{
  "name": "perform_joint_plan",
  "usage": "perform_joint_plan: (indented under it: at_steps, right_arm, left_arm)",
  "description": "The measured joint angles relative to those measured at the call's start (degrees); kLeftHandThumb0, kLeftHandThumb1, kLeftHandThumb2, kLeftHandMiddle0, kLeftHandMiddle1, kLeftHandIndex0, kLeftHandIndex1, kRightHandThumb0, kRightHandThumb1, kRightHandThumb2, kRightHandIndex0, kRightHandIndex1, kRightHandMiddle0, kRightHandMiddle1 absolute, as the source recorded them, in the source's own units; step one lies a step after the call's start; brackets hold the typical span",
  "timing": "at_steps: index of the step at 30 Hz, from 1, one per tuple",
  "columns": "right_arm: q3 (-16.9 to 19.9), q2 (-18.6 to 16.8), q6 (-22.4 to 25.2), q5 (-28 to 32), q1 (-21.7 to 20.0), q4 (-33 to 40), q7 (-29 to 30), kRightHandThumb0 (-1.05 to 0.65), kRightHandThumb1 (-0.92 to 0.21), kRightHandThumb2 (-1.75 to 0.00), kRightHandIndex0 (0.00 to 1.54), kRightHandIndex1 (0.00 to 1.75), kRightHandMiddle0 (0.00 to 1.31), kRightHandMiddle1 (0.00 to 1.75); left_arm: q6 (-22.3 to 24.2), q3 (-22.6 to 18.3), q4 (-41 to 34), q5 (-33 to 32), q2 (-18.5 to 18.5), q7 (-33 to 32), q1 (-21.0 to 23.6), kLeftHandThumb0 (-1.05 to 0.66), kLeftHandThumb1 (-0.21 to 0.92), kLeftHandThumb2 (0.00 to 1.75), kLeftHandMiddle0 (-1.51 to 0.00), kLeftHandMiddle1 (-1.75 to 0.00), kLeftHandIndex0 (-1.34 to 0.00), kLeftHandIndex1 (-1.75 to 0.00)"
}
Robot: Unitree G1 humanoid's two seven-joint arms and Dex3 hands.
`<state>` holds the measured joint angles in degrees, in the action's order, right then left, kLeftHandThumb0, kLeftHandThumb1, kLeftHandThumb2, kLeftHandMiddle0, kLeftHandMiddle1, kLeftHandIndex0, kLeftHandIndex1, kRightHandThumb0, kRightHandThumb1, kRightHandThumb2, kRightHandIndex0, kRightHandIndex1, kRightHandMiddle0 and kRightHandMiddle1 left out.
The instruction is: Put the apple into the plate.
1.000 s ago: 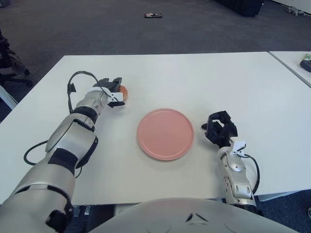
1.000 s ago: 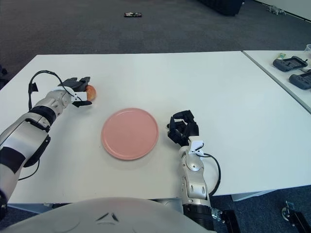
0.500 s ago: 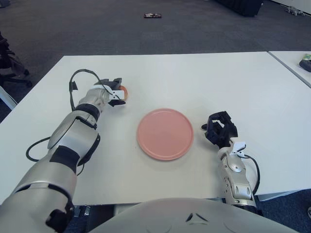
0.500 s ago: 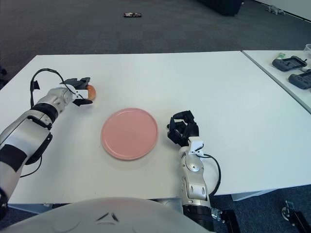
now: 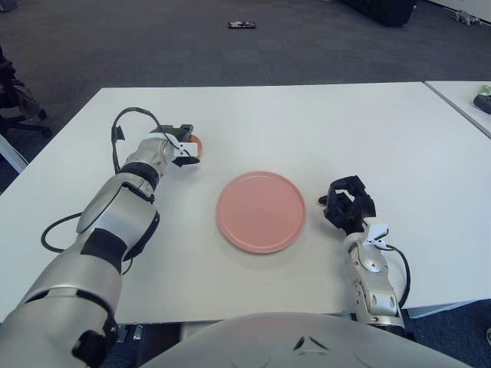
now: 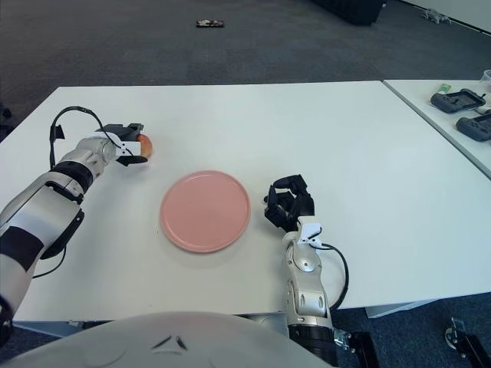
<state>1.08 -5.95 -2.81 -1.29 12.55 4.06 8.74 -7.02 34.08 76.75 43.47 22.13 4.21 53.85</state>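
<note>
— Where's the apple?
— On the white table, up and left of the pink plate, well apart from it. The left hand reaches to it on an outstretched arm, black fingers spread wide at its near side.
— And the right hand?
— Just right of the plate, forearm upright, fingers curled loosely inward, holding nothing.
</note>
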Motion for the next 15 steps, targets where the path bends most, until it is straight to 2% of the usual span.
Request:
perform_joint_plan:
  at_steps: [2, 5, 7, 10, 15]
  right_arm:
    - [-0.01, 0.00, 0.00, -0.01, 0.00, 0.01, 0.10, -0.40, -0.57, -1.01, 0.63, 1.39, 0.41, 1.75]
    - [-0.07, 0.01, -0.01, -0.01, 0.00, 0.01, 0.20, -0.41, -0.56, -1.02, 0.63, 1.39, 0.42, 1.75]
    - [-0.09, 0.02, -0.01, 0.00, 0.00, 0.02, 0.19, -0.41, -0.55, -1.03, 0.64, 1.39, 0.42, 1.75]
    - [-0.07, 0.03, -0.01, 0.05, 0.00, 0.02, 0.17, -0.41, -0.55, -1.03, 0.64, 1.40, 0.42, 1.75]
    - [0.01, 0.02, -0.06, 0.11, 0.00, 0.02, 0.17, -0.41, -0.55, -1.03, 0.64, 1.40, 0.42, 1.75]
  left_arm:
    - [-0.37, 0.12, 0.04, 0.00, 0.02, -0.32, -0.01, -0.95, 0.70, 0.70, 0.00, -1.13, 0.00, -1.30]
    - [-0.72, 0.43, 0.15, 0.03, -0.03, -1.89, -0.27, -0.93, 0.64, 0.78, 0.00, -1.27, 0.00, -1.39]
    - [-0.97, 0.72, 0.23, 0.09, -0.12, -3.29, -0.58, -0.88, 0.56, 0.88, 0.00, -1.45, 0.00, -1.55]
    - [-1.59, 1.11, 0.28, 0.29, -0.37, -5.38, -1.09, -0.84, 0.47, 0.98, -0.02, -1.59, 0.00, -1.67]
    - [-2.34, 2.24, 0.43, 1.42, -0.83, -8.66, -2.22, -0.78, 0.40, 1.07, -0.07, -1.68, 0.00, -1.73]
